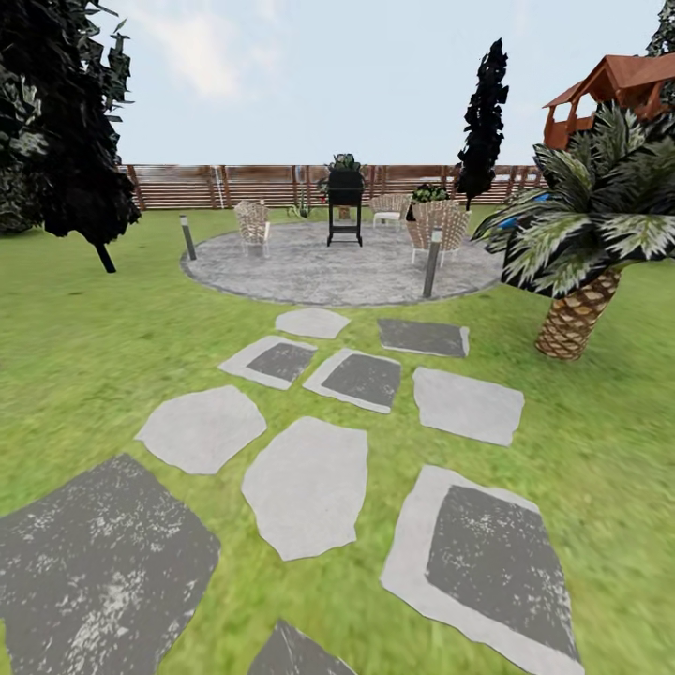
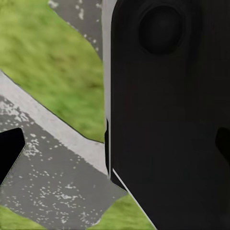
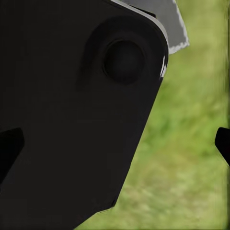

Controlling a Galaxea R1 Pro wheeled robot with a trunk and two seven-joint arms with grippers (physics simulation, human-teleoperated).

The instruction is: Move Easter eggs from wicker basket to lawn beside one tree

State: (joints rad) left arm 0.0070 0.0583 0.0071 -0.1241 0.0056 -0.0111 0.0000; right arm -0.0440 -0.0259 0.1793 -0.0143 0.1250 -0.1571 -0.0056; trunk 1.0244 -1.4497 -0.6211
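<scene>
From the head view the lawn [image 1: 84,347] spreads wide and green, with a path of flat grey stepping stones [image 1: 307,485] running across it toward a round stone-paved patio [image 1: 342,265]. On the patio stand a black grill [image 1: 345,204], several woven wicker chairs [image 1: 252,226] and two short post lamps [image 1: 432,260], one at each edge. A brown slatted fence [image 1: 244,185] closes the garden behind it. A dark conifer [image 1: 66,122] rises at the left over the grass, another slim dark conifer [image 1: 484,117] stands by the fence, and a palm [image 1: 586,234] with a scaly brown trunk and striped fronds grows on the grass at the right, just beside the path. A red-roofed wooden playhouse [image 1: 614,89] shows beyond the palm.

The grass looks flat and slightly blurred, brighter near the camera, and lies on both sides of the stones.

In the left wrist view a dark body of the robot [image 2: 167,110] covers much of the frame, with grass and a speckled grey stone [image 2: 52,167] below it; a dark tip of the left pincer [image 2: 9,151] shows at the edge, and whether it is apart or together cannot be told. In the right wrist view a similar black part [image 3: 72,115] hangs over grass, dark tips of the right pincer [image 3: 223,141] show at the sides, and its state cannot be told either
</scene>
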